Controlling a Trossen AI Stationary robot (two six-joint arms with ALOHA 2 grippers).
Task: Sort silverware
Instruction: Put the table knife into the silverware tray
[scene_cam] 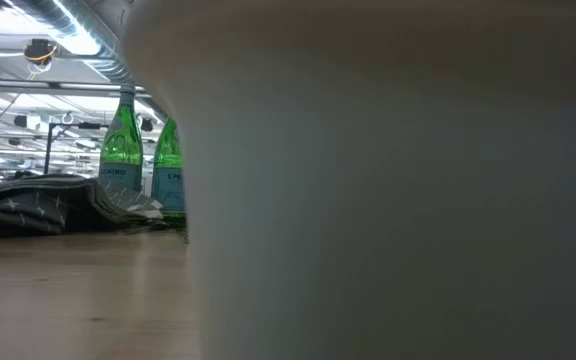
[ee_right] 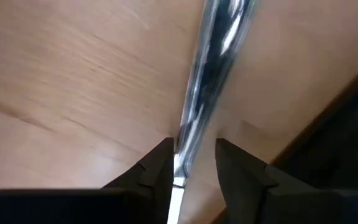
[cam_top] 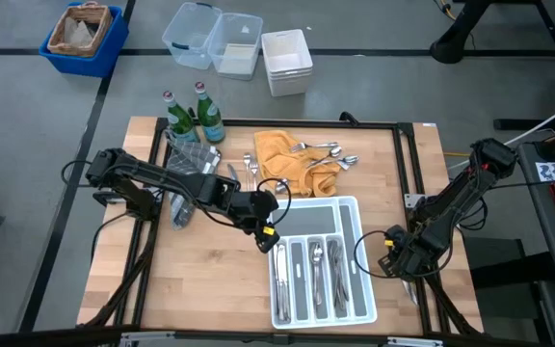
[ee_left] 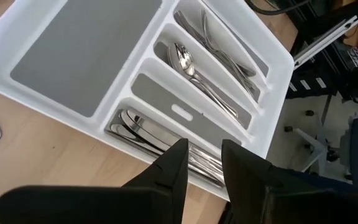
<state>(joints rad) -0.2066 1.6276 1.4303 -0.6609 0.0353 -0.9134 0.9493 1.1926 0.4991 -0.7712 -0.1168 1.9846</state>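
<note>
Silverware point(cam_top: 318, 154) lies loose on the yellow cloth point(cam_top: 279, 154) beyond the tray point(cam_top: 353, 206), more already slotted inside. The left gripper point(ee_left: 199, 163) hovers empty and parted over the tray's knife slot. The right gripper point(ee_right: 190, 167), beside the tray, straddles a shiny piece point(ee_right: 210, 74) which could slip.

Left arm reaches from the table's left edge across toward the middle, forearm stretched low and nearly level, wrist bent down. Left gripper point(cam_top: 270, 234) hangs at the centre of the table; in its wrist view the two dark fingers point(ee_left: 174, 171) stand slightly apart, with nothing between them.

Right arm stands at the table's right edge, elbow raised, forearm slanting down and inward. Right gripper point(cam_top: 394, 258) sits low near the right front corner. Its fingers point(ee_right: 160, 168) stand parted, one either side of a slim metal piece; contact cannot be judged.
</note>
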